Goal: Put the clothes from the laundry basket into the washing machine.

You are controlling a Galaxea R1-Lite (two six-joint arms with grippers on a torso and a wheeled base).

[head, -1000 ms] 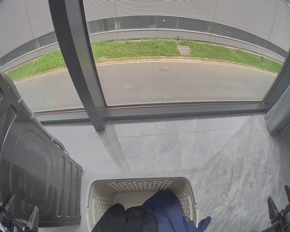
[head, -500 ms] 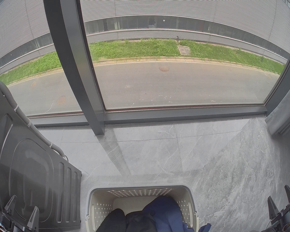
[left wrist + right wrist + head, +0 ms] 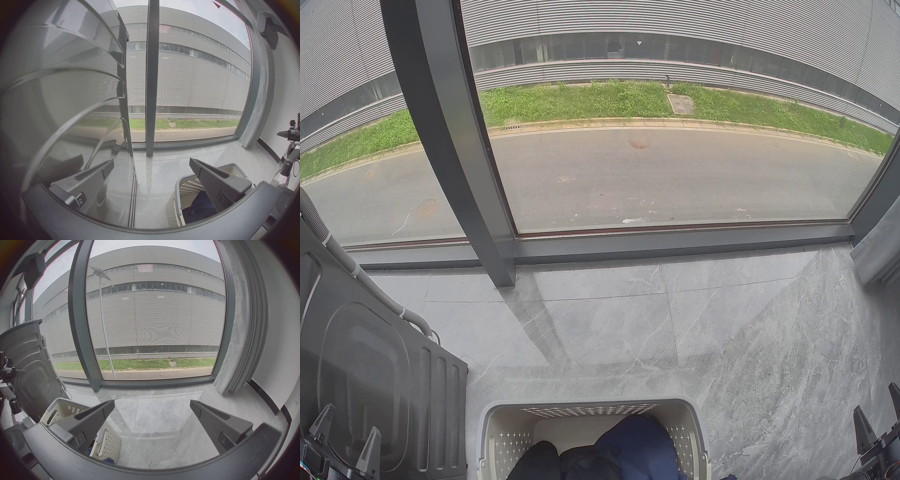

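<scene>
Clothes (image 3: 612, 453) heap in the basket (image 3: 485, 431) beside the washer (image 3: 375, 375), so the left gripper (image 3: 351, 422) or right gripper (image 3: 875, 400), both open-jawed and empty, should first move over the clothes, then reach down and pinch a thick fold.

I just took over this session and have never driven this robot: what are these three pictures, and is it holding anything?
It is a two-armed robot on wheels. One picture looks down from its head; the other two look out from a camera on each wrist. In the head view its left end effector and right end effector sit at the lower corners, both open and empty. On the grey floor stands a white laundry basket holding a dark blue garment and a black garment. The grey washing machine is on the robot's left, beside the basket.
</scene>
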